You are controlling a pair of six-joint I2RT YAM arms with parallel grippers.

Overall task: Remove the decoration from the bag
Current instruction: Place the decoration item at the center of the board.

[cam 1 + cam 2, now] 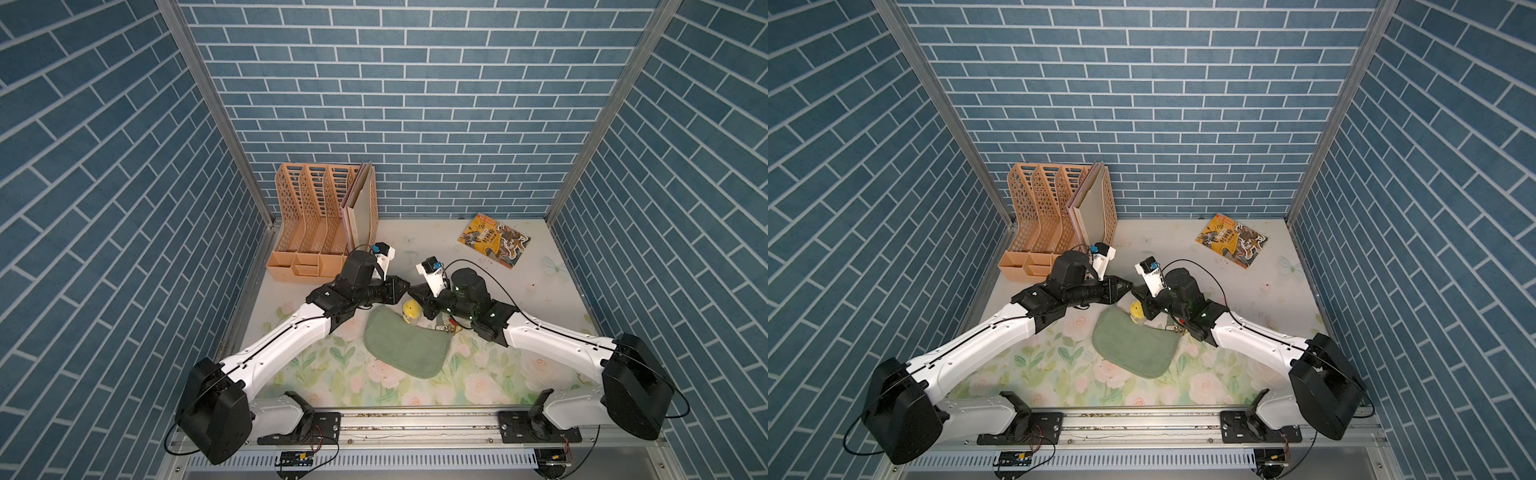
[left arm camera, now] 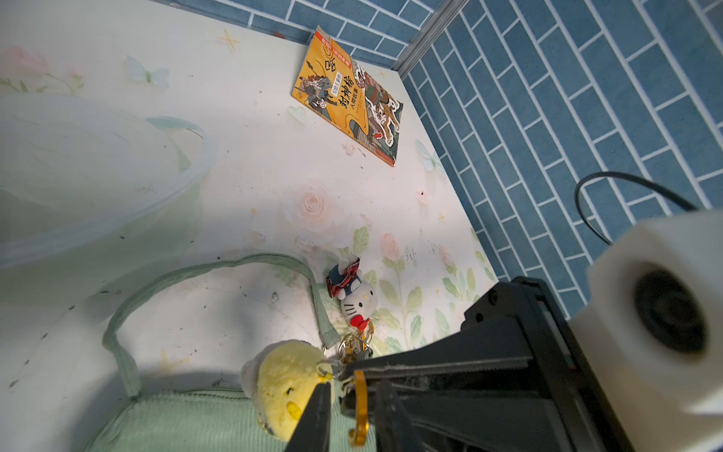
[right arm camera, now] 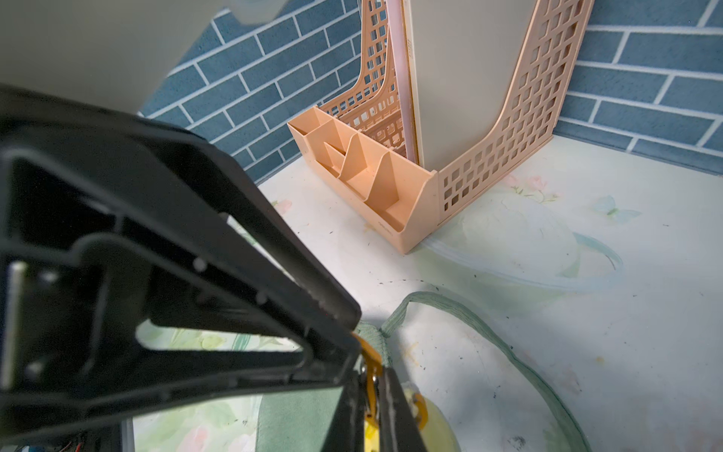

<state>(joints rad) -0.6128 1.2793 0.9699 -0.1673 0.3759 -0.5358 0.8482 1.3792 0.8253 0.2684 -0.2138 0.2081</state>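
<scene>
Nearby, a yellow plush (image 2: pixel 283 387) crowds both grippers (image 1: pixel 409 289), each pinched on the gold clasp (image 2: pixel 360 407).

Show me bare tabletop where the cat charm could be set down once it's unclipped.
Free: the stretch between the book and the right arm, and the middle back between the file rack and the book. Crowded: around both grippers, the yellow plush, the cat charm and the bag.
</scene>
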